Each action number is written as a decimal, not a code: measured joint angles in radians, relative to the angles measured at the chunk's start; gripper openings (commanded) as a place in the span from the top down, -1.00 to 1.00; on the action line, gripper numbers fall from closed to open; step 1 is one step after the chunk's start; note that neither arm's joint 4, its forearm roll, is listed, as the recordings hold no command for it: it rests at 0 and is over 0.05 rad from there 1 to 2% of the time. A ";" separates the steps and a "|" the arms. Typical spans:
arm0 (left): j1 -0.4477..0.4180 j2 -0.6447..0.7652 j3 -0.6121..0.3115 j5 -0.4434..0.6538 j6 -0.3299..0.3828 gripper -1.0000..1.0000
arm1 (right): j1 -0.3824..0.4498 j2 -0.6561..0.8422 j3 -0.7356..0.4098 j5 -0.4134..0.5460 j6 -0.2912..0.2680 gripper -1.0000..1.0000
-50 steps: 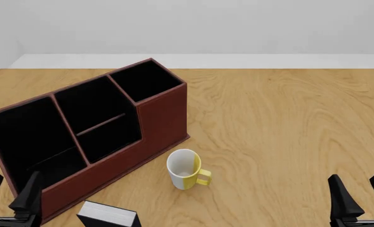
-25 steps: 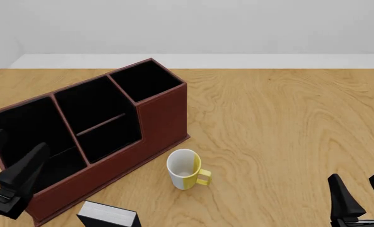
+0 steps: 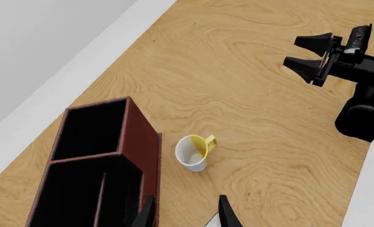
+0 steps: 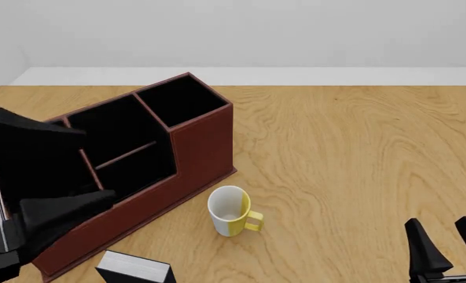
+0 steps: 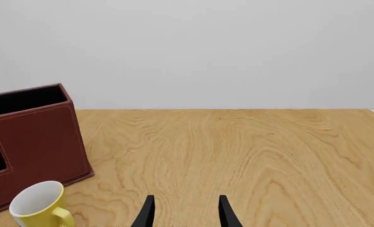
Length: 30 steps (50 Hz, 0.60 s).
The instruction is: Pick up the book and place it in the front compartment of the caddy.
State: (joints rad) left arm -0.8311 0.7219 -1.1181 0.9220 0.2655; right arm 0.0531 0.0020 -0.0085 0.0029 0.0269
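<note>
Caddy [image 4: 197,150] slots black inside; book [image 4: 134,269] outside.

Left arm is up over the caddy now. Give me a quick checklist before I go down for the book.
1. Left hand open: ok, fingers apart, nothing between them.
2. Book reachable: ok, it stands upright on the table, apart from the caddy.
3. Left hand over the book: not ok, it sits above the caddy's near end.
4. Mug clear of the book: ok, gap visible.
5. Right hand out of the way: ok, open, far right.
6. Caddy's front slot clear: cannot tell, the left arm hides it.
</note>
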 measured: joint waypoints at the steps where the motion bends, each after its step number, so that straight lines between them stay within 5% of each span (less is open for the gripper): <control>1: -0.019 0.018 -0.017 0.028 0.005 -1.00 | 0.002 0.000 0.000 0.000 -0.001 -1.00; 13: -0.164 0.195 -0.033 0.216 0.101 -1.00 | 0.009 0.000 0.002 -0.002 -0.004 -1.00; 30: -0.078 0.299 0.129 0.283 0.512 -1.00 | 0.006 0.002 0.005 -0.003 -0.008 -1.00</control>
State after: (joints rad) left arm -0.9095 1.0205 -0.9887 1.2051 0.7771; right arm 0.0588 0.0038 -0.0030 0.0000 0.0188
